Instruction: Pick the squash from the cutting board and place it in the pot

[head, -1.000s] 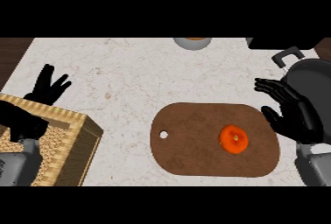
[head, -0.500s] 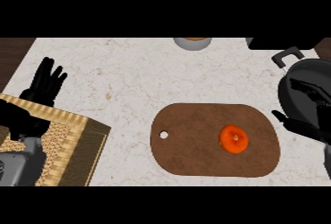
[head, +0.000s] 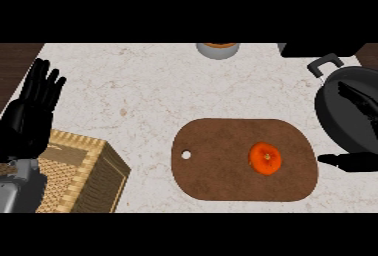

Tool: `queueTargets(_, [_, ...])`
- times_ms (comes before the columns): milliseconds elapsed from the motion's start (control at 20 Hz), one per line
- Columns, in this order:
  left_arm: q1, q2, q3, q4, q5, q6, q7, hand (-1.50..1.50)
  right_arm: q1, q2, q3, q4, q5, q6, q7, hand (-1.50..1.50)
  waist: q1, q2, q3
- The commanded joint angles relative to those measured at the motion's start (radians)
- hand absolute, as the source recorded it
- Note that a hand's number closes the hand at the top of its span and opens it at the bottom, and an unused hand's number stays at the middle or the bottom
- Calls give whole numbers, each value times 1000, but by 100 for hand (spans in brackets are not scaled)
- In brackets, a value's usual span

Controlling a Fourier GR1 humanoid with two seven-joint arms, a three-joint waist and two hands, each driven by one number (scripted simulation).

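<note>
An orange squash (head: 265,158) lies on the right half of a brown cutting board (head: 214,170) with a small hole at its left end. A dark pot (head: 322,106) with a loop handle stands to the right of the board, cut off by the view's edge. My right hand (head: 353,162) is open at the right edge. Its fingers reach over the pot and its thumb points left, beside the board's right edge, a little apart from the squash. My left hand (head: 33,112) rests open at the far left, fingers up.
A wicker basket (head: 85,172) fills the lower left corner, under my left forearm. A grey cup (head: 218,49) with something orange in it stands at the far edge. A black object (head: 317,49) sits behind the pot. Pale counter lies between basket and board.
My right hand has drawn off to the right, from the board's right edge to over the pot. The left hand has straightened and shifted slightly. The squash has not moved.
</note>
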Motion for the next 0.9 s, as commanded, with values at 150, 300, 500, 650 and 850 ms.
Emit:
queueTargets(150, [31, -6, -45, 26, -40, 29, 39, 0, -75, -179, 142, -130, 101, 180, 316, -150, 11, 11, -12])
queueTargets(300, [45, -3, -37, 57, -24, 9, 12, 0, -95, -185, 224, -231, 133, 233, 450, -150, 6, 11, -12])
queueTargets(500, [10, -23, -61, 52, -49, 48, 25, 0, -143, -164, 306, -303, 162, 291, 641, -150, 5, 12, -10])
queueTargets(650, [11, -13, -56, 5, -28, 49, 74, 0, -146, -83, 358, -338, 178, 288, 747, -150, 7, 11, -9])
queueTargets(850, [40, -3, -83, -6, -51, 51, 59, 0, -155, -27, 372, -393, 176, 304, 859, -150, 5, 10, -9])
